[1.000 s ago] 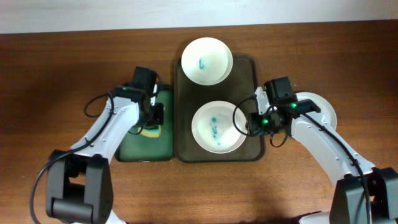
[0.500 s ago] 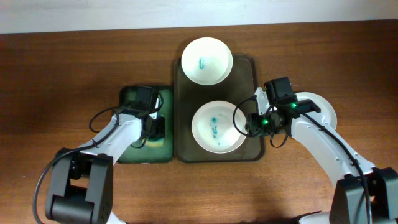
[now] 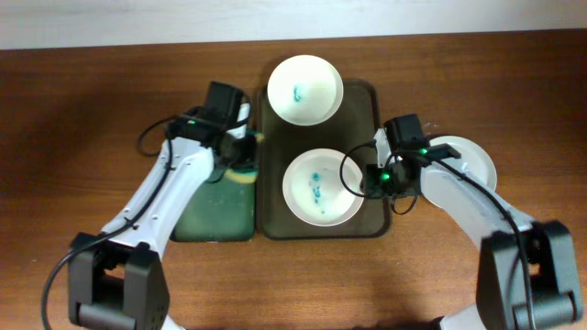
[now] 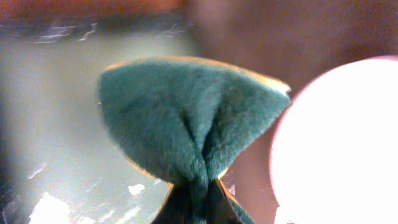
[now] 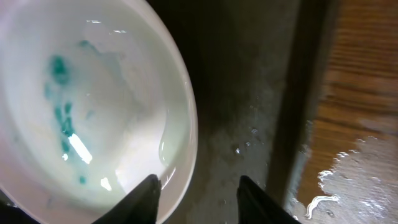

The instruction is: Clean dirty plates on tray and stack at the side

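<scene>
Two dirty white plates with blue-green smears sit on the dark brown tray [image 3: 362, 105]: a far plate [image 3: 305, 89] and a near plate [image 3: 321, 188]. My left gripper [image 3: 241, 154] is shut on a green and yellow sponge [image 3: 244, 175], [image 4: 186, 112], and holds it over the gap between the green tray and the brown tray. In the left wrist view the jaws [image 4: 198, 190] pinch the sponge's middle. My right gripper [image 3: 371, 180], [image 5: 198, 190] is open. Its left finger is over the near plate's right rim [image 5: 186, 124], its right finger over the bare tray.
A green soap tray [image 3: 215, 206] lies left of the brown tray. A clean white plate [image 3: 475, 160] sits on the wooden table at the right, partly under my right arm. A white plate [image 4: 348, 143] glares at the right of the left wrist view.
My left gripper has lifted the sponge out of the green tray and moved it back and right, to the brown tray's left edge. The right gripper has stayed at the near plate's rim.
</scene>
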